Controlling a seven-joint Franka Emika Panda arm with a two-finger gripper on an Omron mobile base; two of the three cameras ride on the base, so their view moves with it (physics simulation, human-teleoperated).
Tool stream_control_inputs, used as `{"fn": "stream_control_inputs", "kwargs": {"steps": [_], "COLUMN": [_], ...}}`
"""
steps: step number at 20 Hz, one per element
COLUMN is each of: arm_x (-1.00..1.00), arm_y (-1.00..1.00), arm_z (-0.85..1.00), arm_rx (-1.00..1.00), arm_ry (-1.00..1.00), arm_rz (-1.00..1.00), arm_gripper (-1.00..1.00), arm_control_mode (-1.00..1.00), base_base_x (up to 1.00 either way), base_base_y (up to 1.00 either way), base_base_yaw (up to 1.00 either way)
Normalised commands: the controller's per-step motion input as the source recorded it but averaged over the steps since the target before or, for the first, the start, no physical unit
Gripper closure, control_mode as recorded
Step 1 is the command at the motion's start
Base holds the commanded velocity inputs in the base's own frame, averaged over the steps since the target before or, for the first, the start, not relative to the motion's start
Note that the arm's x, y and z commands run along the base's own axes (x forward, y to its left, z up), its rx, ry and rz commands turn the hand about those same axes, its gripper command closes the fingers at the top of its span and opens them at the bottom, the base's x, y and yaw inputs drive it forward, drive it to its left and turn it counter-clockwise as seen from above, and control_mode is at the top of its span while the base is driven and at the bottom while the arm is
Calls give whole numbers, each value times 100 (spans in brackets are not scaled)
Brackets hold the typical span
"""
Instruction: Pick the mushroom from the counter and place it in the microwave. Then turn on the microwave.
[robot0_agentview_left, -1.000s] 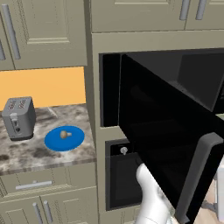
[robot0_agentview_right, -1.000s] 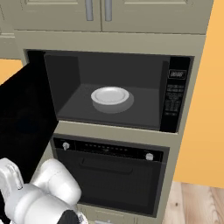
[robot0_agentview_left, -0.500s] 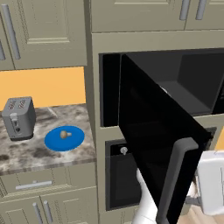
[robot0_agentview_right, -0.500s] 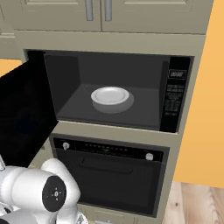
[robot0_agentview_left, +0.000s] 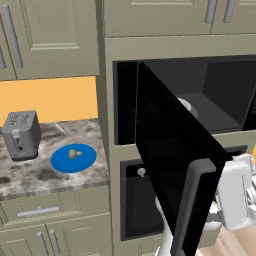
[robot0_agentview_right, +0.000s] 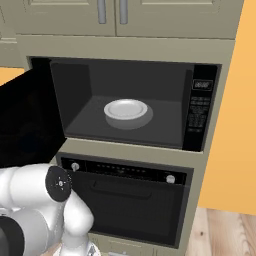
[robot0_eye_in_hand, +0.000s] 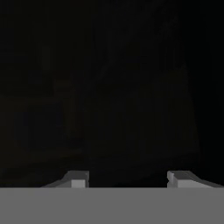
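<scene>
Kitchen worktop (robot0_agentview_left: 30, 172) held the mushroom (robot0_agentview_left: 74, 153) on its blue plate (robot0_agentview_left: 60, 162), well left of our gripper (robot0_eye_in_hand: 127, 180), whose fingertips stood apart, gripping nothing, facing the microwave (robot0_agentview_right: 202, 120) door (robot0_agentview_left: 165, 165).

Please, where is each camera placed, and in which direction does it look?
Left base view: behind the arm's left, facing the counter, mushroom and open microwave; white hand at right.
Right base view: behind right, facing the microwave cavity; white arm at lower left.
Hand view: on the hand, facing something dark; gripper tips below.
Base views share the microwave.
</scene>
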Motion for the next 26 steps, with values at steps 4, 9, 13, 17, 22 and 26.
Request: {"fn": "stream_control_inputs", "kwargs": {"steps": [4,9,13,17,22,26], "arm_x": [0,-5,-9,-16,-17,-2], "arm_y": [7,-8,-16,-20,-20,-16], "arm_z": [0,0,0,-4,-2,-4], "arm_rx": [0,0,0,0,0,-7], "arm_ry": [-7,-1,-1,-8,-23,-26], "arm_rz": [8,5,1,0,0,-10], "arm_gripper": [-100,-100,-100,-100,-100,-100], "arm_control_mode": [-100,-100,-100,-100,-100,-100], "base_base_x": [0,0,0,0,0,0], "base_base_y": [0,0,0,0,0,0], "base_base_yaw": [0,0,0,0,0,0]}}
